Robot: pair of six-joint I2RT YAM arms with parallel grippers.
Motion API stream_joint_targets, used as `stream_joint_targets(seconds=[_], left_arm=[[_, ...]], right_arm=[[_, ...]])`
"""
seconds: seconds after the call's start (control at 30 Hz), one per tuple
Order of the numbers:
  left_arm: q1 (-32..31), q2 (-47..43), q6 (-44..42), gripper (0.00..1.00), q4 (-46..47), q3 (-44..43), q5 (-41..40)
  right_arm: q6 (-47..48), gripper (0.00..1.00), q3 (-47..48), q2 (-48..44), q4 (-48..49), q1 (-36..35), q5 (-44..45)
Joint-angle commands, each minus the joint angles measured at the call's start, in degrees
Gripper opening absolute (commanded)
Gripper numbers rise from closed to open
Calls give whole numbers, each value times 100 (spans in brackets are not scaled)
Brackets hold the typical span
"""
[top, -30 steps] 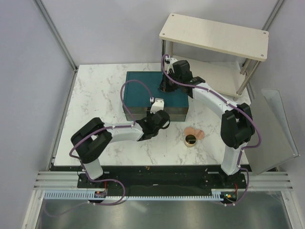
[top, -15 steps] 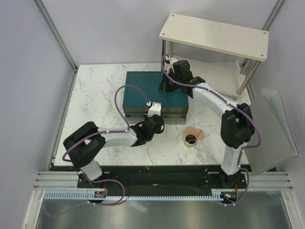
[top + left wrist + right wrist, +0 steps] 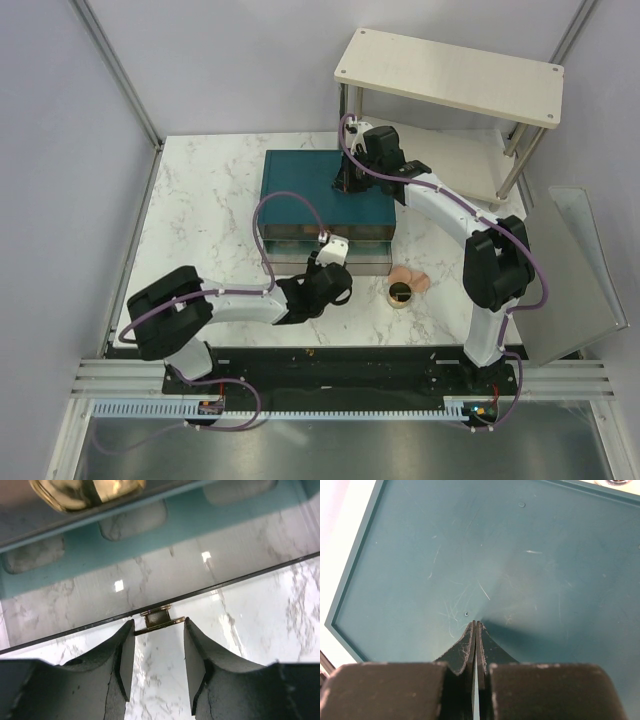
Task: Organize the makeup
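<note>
Your left end effector [image 3: 159, 635] has backed off from the teal box [image 3: 310, 190], pinching its gold drawer handle [image 3: 157, 619], so the drawer [image 3: 365, 258] is coming open. Your right end effector [image 3: 475, 627], pressed together, pins the box top. The compact [image 3: 400, 293] and pads [image 3: 412, 277] sit just right of the box front.

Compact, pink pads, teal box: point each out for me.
compact [image 3: 400, 293], top view, its dark centre.
pink pads [image 3: 414, 279], top view, the right-hand pad.
teal box [image 3: 300, 190], top view, bare left part of its top.

Teal box [image 3: 300, 185] on marble table [image 3: 200, 220], shelf [image 3: 450, 75] behind.
</note>
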State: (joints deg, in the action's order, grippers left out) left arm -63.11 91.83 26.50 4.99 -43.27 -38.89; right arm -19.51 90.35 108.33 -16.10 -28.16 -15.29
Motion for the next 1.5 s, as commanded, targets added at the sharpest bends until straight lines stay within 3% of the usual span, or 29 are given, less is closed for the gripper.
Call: stream_joint_targets(seconds=[0.0, 0.43, 0.7, 0.83, 0.97, 1.1, 1.2, 1.37, 1.4, 1.43, 1.47], left_arm=[[-649, -279, 329, 2, -428, 152, 743], [-1028, -728, 489, 2, -1220, 337, 409], [-1168, -868, -364, 11, -1571, -15, -29], [-1168, -1325, -1232, 13, -1633, -322, -136], [-1160, -1808, -1849, 29, -1546, -577, -206], [-1046, -2230, -2446, 36, -1370, -674, -49], [-660, -2406, -2562, 34, -1439, -823, 503], [684, -2592, -2439, 28, -1808, -1377, 1392], [912, -2574, -2483, 23, -1852, -1473, 1707], [1298, -2513, -2509, 9, -1931, -1718, 1823], [1467, -2347, -2553, 5, -2036, -1842, 1920]], right_arm=[[131, 4, -298, 373, -790, -23, 52], [131, 7, -351, 206, -790, -23, 70], [140, 25, -202, -285, -948, -31, 219], [166, 31, 87, -602, -1210, -23, 342], [237, 43, 80, -1225, -1457, -23, 649], [404, 52, -576, -1885, -1852, -23, 957], [439, 64, -1340, -2482, -2080, -23, 1141], [246, 77, -2529, -3597, -2494, -14, 1248], [193, 80, -2896, -3765, -2582, -14, 1256], [158, 82, -3074, -3915, -2626, -23, 1265], [149, 84, -3232, -4177, -2679, -14, 1265]])
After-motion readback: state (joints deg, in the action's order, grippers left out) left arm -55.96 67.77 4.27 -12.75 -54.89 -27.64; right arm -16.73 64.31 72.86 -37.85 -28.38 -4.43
